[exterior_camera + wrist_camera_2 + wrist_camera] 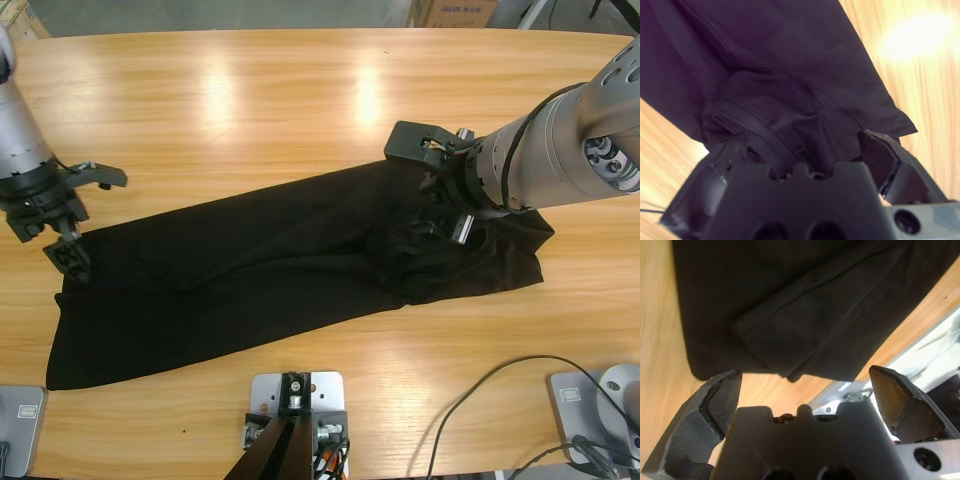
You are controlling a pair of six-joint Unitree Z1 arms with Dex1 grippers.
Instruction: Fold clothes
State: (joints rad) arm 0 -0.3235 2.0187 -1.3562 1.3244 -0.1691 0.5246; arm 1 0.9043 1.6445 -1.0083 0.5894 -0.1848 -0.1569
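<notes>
The wooden counter carries the black polo shirt, which is laid out as a long dark band running from the near left corner up toward the right, so that a lengthwise fold appears already to have been made; the crosswise folds that would bring it to a compact packet are judged to be still outstanding. The task is therefore reckoned to be perhaps at its middle, not near its end. The shirt is seen as a flat, matte, soft knit, smooth along most of its length, with layered straight edges at the left end, where doubled cloth is shown in the left wrist view. At the right end the fabric is bunched and rumpled, and a curved ribbed band, taken to be the collar, is seen in the right wrist view. No lettering, buttons or label can be made out. The right gripper is held over that rumpled right end, its jaws spread with cloth lying between them but nothing yet pinched, as far as can be judged. The left gripper is poised just at the far left edge of the shirt, its jaws spread wide and empty above the hem.
</notes>
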